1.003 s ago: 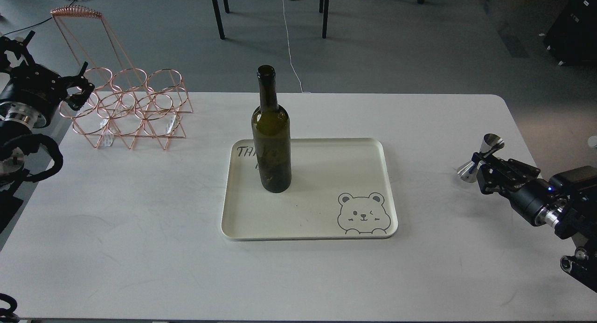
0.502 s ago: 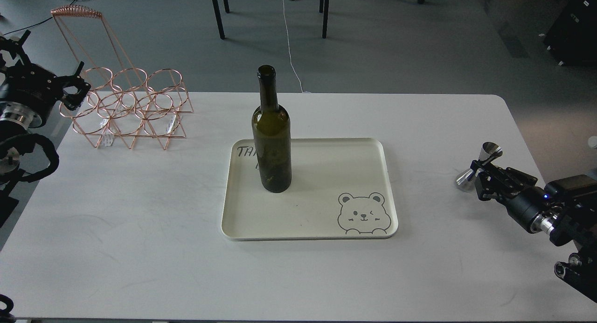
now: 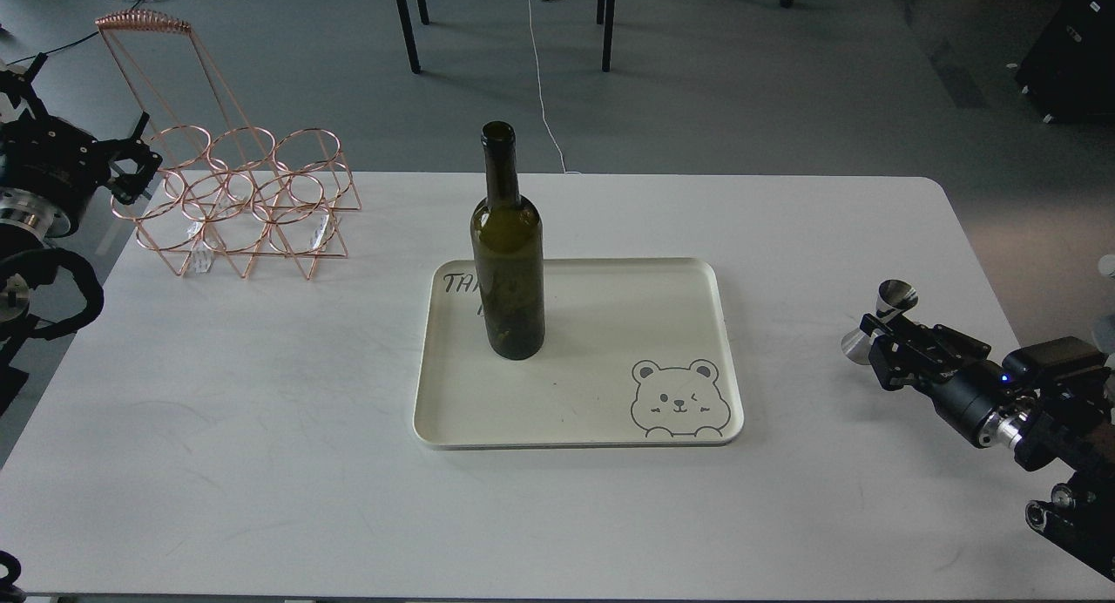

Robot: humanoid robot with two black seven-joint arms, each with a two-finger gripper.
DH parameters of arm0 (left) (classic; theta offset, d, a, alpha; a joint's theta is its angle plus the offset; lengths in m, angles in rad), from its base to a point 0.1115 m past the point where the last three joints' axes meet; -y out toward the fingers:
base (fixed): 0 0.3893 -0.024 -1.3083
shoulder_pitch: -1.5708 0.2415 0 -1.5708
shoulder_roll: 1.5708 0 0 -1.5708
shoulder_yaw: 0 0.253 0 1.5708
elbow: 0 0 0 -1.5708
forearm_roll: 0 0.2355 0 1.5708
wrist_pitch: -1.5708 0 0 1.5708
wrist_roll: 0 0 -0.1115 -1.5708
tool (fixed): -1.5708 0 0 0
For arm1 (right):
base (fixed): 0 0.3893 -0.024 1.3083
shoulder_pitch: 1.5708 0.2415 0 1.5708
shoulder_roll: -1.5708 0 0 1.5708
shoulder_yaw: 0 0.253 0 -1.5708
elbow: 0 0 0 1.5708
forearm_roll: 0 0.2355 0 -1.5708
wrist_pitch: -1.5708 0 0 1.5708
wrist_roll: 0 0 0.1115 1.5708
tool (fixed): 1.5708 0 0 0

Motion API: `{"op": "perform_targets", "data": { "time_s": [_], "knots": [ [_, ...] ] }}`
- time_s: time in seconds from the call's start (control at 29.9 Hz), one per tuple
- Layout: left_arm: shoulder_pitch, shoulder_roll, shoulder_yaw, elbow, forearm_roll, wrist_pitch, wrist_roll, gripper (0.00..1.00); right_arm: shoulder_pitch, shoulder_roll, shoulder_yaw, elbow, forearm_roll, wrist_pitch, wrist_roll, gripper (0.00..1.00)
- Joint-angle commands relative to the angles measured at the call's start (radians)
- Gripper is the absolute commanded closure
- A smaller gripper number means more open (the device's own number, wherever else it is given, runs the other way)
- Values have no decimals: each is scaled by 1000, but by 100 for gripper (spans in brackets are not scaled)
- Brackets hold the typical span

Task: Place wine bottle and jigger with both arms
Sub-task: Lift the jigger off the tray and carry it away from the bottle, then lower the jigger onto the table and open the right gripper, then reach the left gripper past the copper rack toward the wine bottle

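Observation:
The wine bottle (image 3: 509, 263), dark olive green, stands upright on the back left part of the cream tray (image 3: 714, 324). The silver jigger (image 3: 878, 321) is at the right side of the table, upright, with its waist between the fingers of my right gripper (image 3: 874, 335). Its lower cone is close to the table top; I cannot tell if it touches. My left gripper (image 3: 129, 167) is at the far left edge, beside the copper wire rack, with its fingers spread and nothing in them.
A copper wire bottle rack (image 3: 239, 202) with a tall handle stands at the back left of the white table (image 3: 261, 429). The tray has a bear drawing (image 3: 679, 399) at its front right corner. Chair legs and cables lie on the floor behind.
My right gripper has carried the jigger lower and a little to the left, towards the table top. My left arm has barely moved and stays beside the rack.

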Motion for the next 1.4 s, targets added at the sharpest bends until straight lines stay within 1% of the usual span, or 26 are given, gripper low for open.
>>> {"op": "perform_targets", "data": {
  "time_s": [0.0,0.07,0.1,0.13,0.27,0.5,0.6,0.7,0.77,0.84,0.9,1.07,1.17,1.24,1.3,1.37],
  "knots": [
    [0,-2,0,0,0,0,-2,1,-2,-4,-11,27,0,0,0,47],
    [0,-2,0,-2,0,0,0,1,-11,-9,-11,39,0,0,0,41],
    [0,-2,0,-2,0,0,0,1,-15,-12,-11,43,0,0,0,34],
    [0,-1,-2,-2,0,0,-2,1,-17,-14,-11,48,0,0,0,30],
    [0,1,0,-2,0,0,-2,1,-31,-44,-11,77,0,0,0,21],
    [0,1,-2,-2,0,0,-2,1,-67,-165,0,207,0,0,0,17],
    [0,4,-2,-2,0,0,-2,1,-78,-252,6,286,15,0,-2,16],
    [0,16,-2,-2,0,0,-2,1,-77,-366,3,410,111,0,0,13],
    [0,29,-2,-3,2,0,3,1,-58,-415,5,459,179,0,3,11],
    [1,42,0,-6,2,0,11,1,-23,-435,8,475,221,0,8,10],
    [7,58,1,-18,3,0,14,1,62,-438,5,468,259,0,8,8],
    [10,101,2,-78,58,0,15,1,242,-426,9,452,446,0,6,7],
    [13,140,2,-139,68,0,14,1,359,-373,8,394,596,6,6,5],
    [18,165,2,-178,68,0,15,1,418,-308,11,325,694,70,6,3],
    [20,190,12,-224,69,0,14,1,471,-246,21,211,802,154,6,3],
    [20,219,56,-267,80,0,9,1,508,-196,44,104,891,238,6,3]
  ]
}}
